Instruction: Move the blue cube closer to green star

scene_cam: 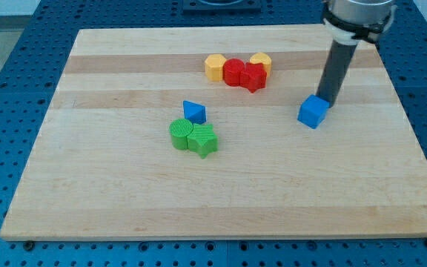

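The blue cube (313,112) lies on the wooden board (124,193), right of centre. My tip (326,102) touches or nearly touches the cube's upper right side. The green star (204,139) lies left of centre, well to the left of the cube. A green round block (181,134) touches the star's left side. A blue triangular block (194,112) sits just above the two green blocks.
Near the view's top centre is a tight cluster: a yellow-orange hexagonal block (214,67), a red round block (233,73), a red star-like block (254,76) and a yellow block (261,61). The board rests on a blue perforated table (13,44).
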